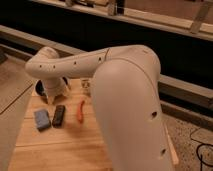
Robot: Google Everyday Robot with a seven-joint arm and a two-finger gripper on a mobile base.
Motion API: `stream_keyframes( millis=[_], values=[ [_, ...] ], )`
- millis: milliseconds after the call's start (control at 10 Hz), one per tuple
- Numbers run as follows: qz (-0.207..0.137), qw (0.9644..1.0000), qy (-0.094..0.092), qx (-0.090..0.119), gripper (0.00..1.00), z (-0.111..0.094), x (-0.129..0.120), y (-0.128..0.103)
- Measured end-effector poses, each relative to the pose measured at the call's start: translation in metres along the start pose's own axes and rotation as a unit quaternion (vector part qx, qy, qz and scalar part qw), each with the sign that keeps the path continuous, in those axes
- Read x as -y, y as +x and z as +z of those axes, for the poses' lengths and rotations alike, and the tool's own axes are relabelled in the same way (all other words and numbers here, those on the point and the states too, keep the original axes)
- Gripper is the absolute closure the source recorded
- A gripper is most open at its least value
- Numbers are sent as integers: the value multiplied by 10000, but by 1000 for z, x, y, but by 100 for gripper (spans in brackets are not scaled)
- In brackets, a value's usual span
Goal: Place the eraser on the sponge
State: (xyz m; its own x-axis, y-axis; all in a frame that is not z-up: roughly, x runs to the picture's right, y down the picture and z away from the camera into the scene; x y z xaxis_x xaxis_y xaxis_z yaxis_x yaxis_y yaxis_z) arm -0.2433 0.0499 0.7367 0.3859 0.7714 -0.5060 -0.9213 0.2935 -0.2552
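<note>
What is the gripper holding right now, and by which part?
Nothing. The gripper hangs open above the table, just behind the eraser. The eraser lies flat beside the sponge, and the gripper is not touching either.

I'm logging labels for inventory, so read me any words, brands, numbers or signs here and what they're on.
No readable text.
The eraser, the sponge and the hand, which hangs above the table's far left by the bowl, show no print.
The small white item behind them is too blurred to tell.
</note>
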Motion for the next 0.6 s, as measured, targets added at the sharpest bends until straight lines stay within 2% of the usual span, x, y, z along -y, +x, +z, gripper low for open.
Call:
stream_keyframes(
  millis=[200,300,400,600],
  values=[
    [53,9994,-326,81,35,-1,-19,-8],
    [160,9991,-402,50,35,4,-20,-7],
    [406,9982,-446,-70,35,17,-17,-3],
    [636,9969,-385,-252,35,34,-11,6]
  ],
)
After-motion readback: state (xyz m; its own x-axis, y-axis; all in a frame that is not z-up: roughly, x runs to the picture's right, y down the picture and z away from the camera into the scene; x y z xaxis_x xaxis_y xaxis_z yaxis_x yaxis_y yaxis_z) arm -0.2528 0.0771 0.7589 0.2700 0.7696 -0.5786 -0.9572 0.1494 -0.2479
